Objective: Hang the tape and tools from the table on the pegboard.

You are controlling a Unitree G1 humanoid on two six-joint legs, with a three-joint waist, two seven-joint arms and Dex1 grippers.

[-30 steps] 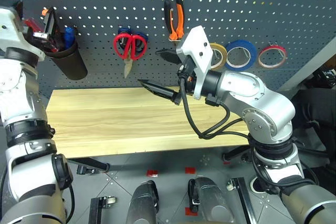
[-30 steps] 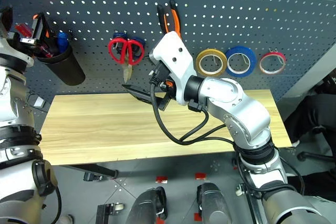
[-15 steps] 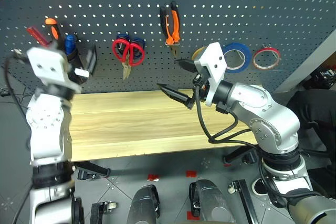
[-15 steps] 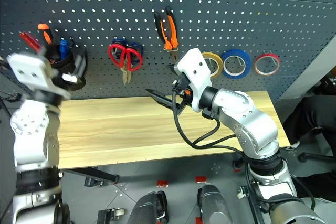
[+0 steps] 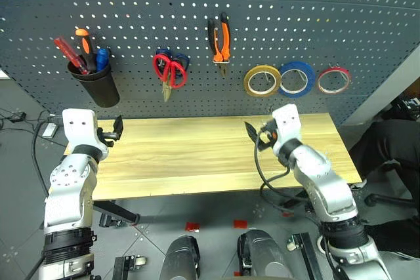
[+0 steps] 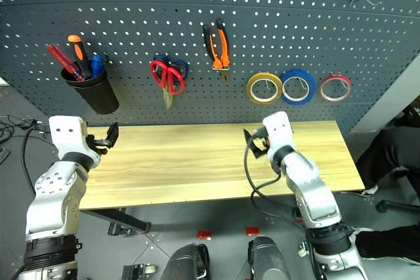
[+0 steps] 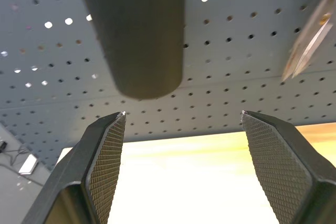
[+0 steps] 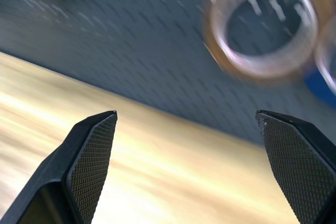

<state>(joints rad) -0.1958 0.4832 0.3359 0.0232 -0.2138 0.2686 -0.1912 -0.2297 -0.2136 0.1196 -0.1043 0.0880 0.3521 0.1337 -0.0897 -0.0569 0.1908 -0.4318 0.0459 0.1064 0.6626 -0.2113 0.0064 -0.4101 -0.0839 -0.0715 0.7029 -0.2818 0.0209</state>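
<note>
Having been lowered from the pegboard (image 5: 197,4) to well above the bare counter (image 5: 197,162), both end effectors, left (image 5: 117,129) and right (image 5: 256,134), are held open and empty; everything appears hung.

Head stereo downward; wrist cameras toward pegboard (image 5: 197,4)

Long light wooden table (image 5: 197,155) with visible grain running lengthwise, standing against the dark grey pegboard (image 5: 275,11), dark leg (image 5: 118,212) under its left end, grey floor (image 5: 216,211) beneath
</note>
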